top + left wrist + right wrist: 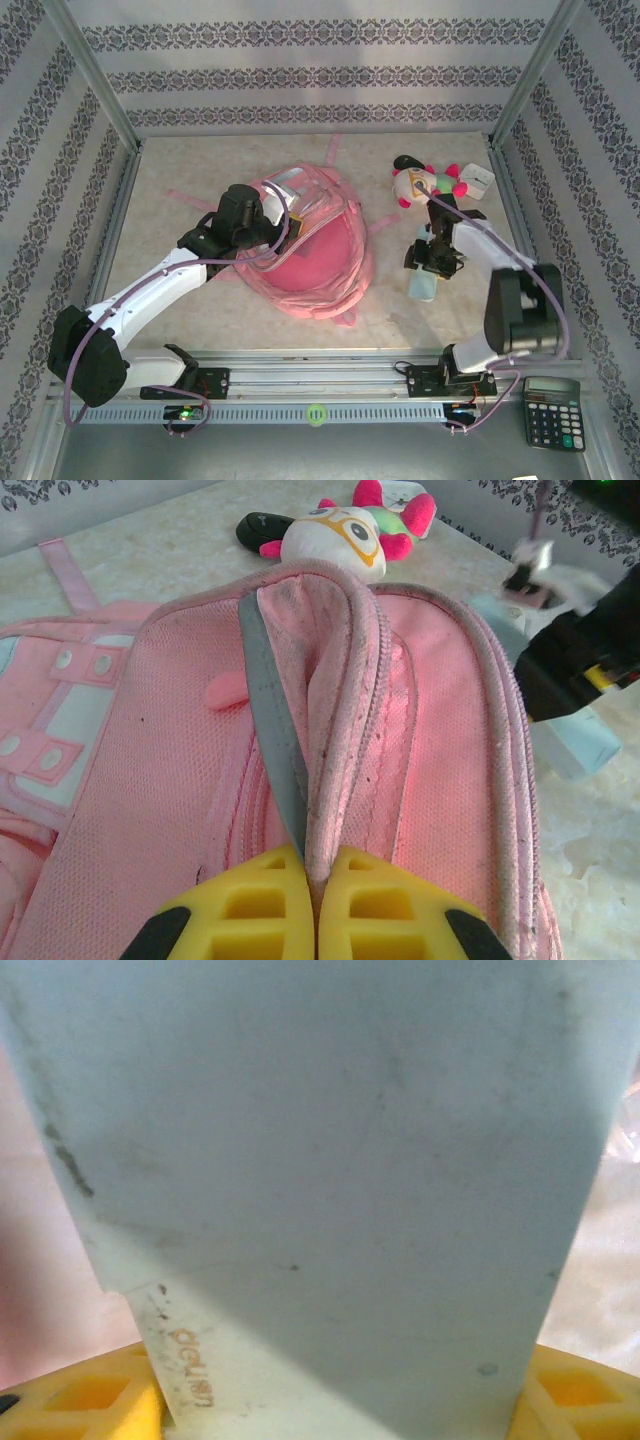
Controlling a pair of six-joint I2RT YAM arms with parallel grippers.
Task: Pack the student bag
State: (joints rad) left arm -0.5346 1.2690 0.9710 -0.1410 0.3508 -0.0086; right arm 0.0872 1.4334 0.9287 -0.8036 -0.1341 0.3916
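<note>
The left gripper is clenched on the student bag - its yellow fingers pinch a fold of pink fabric along the zipper rim, which stands up in a ridge. The bag lies flat near the middle of the table, a little toward the left edge, with its straps spread outward. Just beside it on the right, the right gripper straddles a pale blue box - whether it grips firmly cannot be told. A plush toy lies toward the far right corner. A calculator sits past the near right corner.
</note>
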